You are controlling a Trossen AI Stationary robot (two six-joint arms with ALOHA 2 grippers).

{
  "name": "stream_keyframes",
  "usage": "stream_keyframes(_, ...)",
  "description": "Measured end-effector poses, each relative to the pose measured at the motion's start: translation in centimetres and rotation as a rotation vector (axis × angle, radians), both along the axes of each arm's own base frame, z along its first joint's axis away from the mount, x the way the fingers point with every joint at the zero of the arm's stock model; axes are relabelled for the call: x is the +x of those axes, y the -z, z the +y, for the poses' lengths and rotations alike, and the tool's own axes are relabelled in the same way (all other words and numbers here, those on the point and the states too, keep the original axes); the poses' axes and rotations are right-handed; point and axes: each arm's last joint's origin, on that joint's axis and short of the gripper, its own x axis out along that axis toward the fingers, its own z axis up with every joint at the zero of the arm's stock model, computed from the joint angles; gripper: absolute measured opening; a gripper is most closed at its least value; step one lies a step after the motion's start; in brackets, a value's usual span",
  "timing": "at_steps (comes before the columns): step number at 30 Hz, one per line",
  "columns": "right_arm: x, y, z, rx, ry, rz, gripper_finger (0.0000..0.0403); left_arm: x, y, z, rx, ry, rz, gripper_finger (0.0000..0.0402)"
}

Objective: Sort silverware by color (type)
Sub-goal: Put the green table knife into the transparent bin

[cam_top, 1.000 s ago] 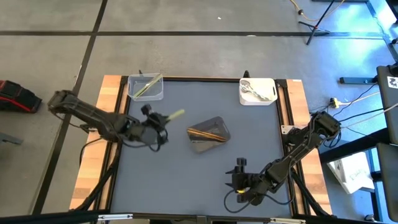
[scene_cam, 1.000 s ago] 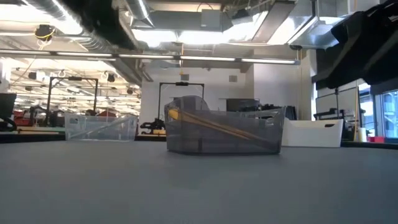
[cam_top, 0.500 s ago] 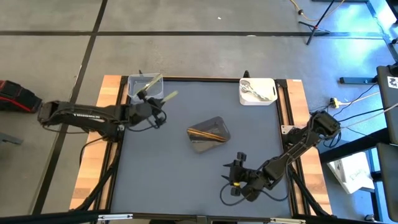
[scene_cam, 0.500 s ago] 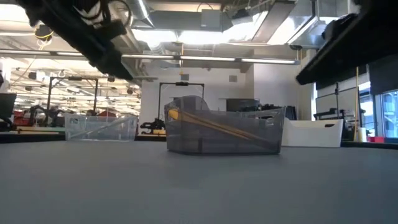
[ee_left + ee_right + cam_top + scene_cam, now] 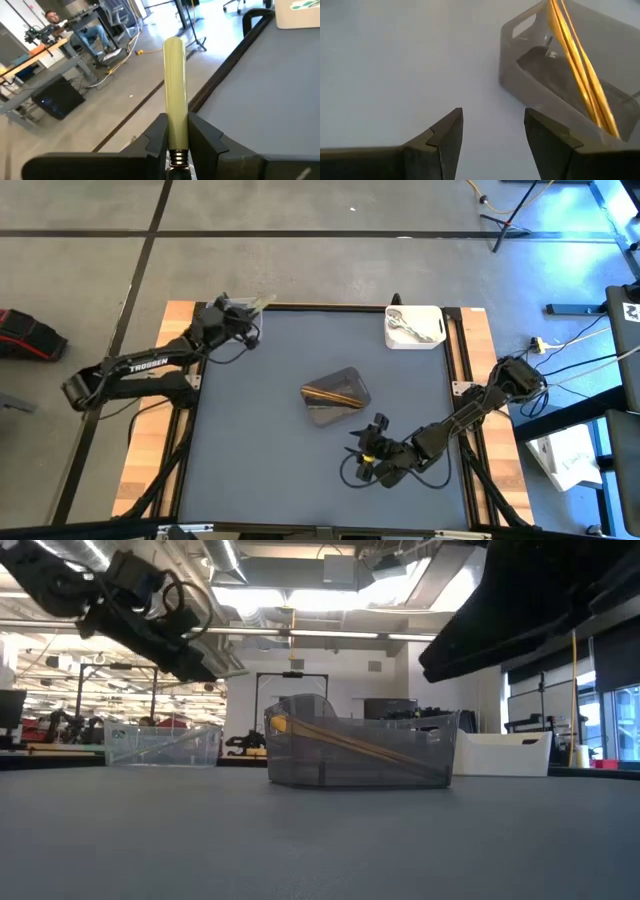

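**Pale-green knife nearly at its tub**

Pale-green knife (image 5: 175, 85) is clamped between the left gripper (image 5: 243, 320) fingers, held over the far-left corner where the clear tub (image 5: 160, 745) sits; the arm hides most of that tub from above. To do this well I'd get the handle fully over the tub, tip it down, then let go low so it doesn't bounce out. Right gripper (image 5: 492, 135) waits with its fingers spread and empty, near the dark grey tub (image 5: 337, 397) holding the gold pieces (image 5: 577, 70); silver spoons (image 5: 412, 326) lie in the white tub (image 5: 436, 311). Table (image 5: 270, 450) is a flat grey mat; beyond it, a workshop with benches and a seated person (image 5: 87, 32).
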Motion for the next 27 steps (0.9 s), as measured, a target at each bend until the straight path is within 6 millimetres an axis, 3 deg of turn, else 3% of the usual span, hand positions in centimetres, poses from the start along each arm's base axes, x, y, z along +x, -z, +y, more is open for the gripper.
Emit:
stream_keyframes(8,0.8,0.4,0.8,0.075,-0.049,-0.037,0.0198,-2.2,1.6,2.4,0.111,0.075,-0.045,0.0057)
stream_keyframes(18,1.5,0.9,-0.3,0.059,-0.006,-0.027,0.0198,-3.0,3.2,4.6,0.099,0.130,-0.026,0.0058)
stream_keyframes(27,1.7,1.0,-0.4,0.064,-0.004,-0.019,0.0198,-3.7,3.9,5.1,0.002,-0.150,-0.059,0.0058)
